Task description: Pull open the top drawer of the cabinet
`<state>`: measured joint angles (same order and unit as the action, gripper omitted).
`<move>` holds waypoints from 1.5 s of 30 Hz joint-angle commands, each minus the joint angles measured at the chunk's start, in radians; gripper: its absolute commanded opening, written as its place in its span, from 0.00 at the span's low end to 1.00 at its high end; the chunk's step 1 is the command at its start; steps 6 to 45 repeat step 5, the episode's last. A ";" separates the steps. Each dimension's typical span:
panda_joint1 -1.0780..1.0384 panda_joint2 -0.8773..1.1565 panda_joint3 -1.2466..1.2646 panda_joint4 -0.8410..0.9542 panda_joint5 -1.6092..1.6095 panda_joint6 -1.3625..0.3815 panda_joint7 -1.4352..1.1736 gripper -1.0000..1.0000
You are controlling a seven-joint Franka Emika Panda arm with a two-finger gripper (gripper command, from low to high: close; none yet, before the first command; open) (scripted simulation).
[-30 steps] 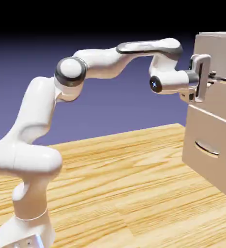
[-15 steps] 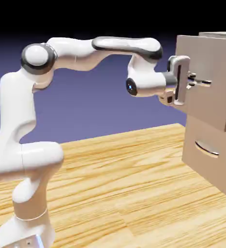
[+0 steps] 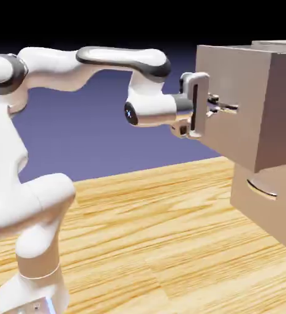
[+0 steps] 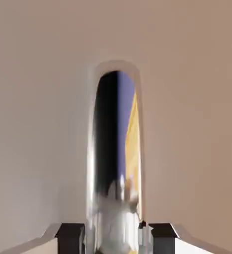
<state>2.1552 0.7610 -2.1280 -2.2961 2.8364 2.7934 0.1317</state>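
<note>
1. drawer first: the top drawer stands pulled well out of the cabinet, its beige-brown box jutting toward the exterior view's left, far past the front below it.
2. its thin silver bar handle sits on the drawer front, pointing toward the arm; in the hand view the handle runs up the middle as a tall mirrored strip against plain beige wood.
3. the gripper is level and reaches in from the left, with its fingers at the handle.
4. in the hand view the gripper has its two dark fingertips just either side of the bar's lower end, the jaws drawn in close on the handle; a sliver of gap on the right tip's side may be there, too fine to be sure.
5. below, the lower drawer is flush with the cabinet, its curved silver handle untouched.
6. the cabinet stands on a light wooden table, at the exterior view's right edge.
7. the white arm rises from the lower left, bends high and spans across to the drawer.
</note>
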 commanded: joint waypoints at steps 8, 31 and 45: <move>0.098 0.054 -0.071 -0.075 -0.024 0.011 0.026 1.00; 0.098 0.054 -0.071 -0.075 -0.024 0.011 0.026 1.00; 0.098 0.054 -0.071 -0.075 -0.024 0.011 0.026 1.00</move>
